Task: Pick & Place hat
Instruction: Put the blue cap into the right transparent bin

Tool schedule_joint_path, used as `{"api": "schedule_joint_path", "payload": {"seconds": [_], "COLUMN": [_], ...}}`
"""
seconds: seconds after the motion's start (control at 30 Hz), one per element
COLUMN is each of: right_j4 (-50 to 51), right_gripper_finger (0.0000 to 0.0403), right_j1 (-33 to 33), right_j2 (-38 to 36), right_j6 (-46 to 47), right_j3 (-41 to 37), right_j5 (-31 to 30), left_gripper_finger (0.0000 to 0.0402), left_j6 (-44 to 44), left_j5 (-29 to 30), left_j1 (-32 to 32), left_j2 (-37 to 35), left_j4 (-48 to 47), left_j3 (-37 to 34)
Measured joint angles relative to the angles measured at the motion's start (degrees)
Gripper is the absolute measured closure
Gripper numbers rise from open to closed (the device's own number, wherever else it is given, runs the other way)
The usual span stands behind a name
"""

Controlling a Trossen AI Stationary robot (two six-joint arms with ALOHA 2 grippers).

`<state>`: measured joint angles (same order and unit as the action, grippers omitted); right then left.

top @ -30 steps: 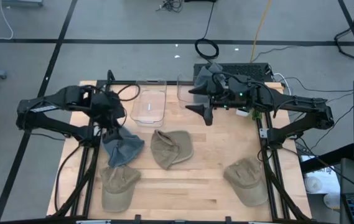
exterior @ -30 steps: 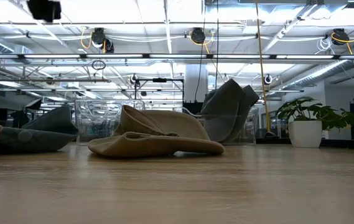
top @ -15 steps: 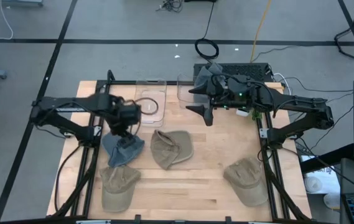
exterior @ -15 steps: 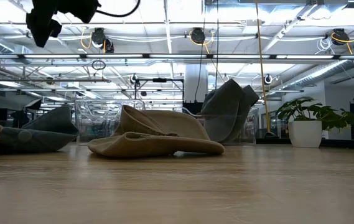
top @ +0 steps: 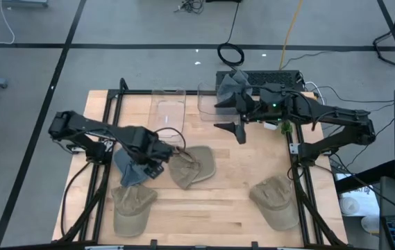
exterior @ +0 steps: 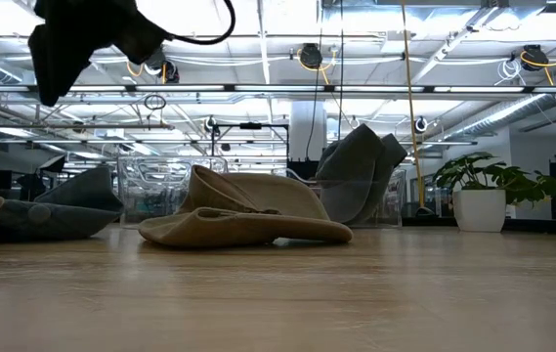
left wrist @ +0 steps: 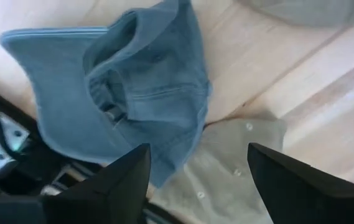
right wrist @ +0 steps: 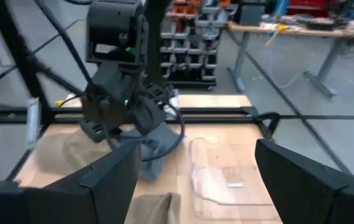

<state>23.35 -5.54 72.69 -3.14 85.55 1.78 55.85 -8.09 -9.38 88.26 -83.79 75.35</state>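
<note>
Left wrist view: your left gripper [left wrist: 195, 180] hangs spread and empty over the blue hat [left wrist: 145, 93], 1 olive hat [left wrist: 226, 174] touching it; descend carelessly, you snag both.

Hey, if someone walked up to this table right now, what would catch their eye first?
Probably the hats strewn over the wooden table: a blue hat at the left, a tan hat mid-table, and two more khaki ones along the near edge. The left claw hangs open just above the blue hat, reaching in. At the back, a grey hat already sits in a clear bin, with the right claw open in the air beside it.
</note>
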Motion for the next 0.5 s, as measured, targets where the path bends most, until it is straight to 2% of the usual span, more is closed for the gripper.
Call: {"api": "schedule_joint_path", "payload": {"seconds": [0.23,0.5], "right_j4": [-0.3,-0.2], "right_gripper_finger": [0.0099,0.0099], "right_j1": [0.0,0.0], "right_j2": [-2.3,-5.7], "right_j6": [-0.8,-0.6], "right_j3": [0.0,0.0], "right_j5": [-0.1,0.0], "left_gripper_finger": [0.0124,0.0124], "left_j6": [6.2,7.7], "left_j5": [4.8,8.6], "left_j1": [-3.8,-8.4], "left_j2": [4.4,12.2], "left_j4": [3.7,4.1], "left_j3": [0.0,0.0]}}
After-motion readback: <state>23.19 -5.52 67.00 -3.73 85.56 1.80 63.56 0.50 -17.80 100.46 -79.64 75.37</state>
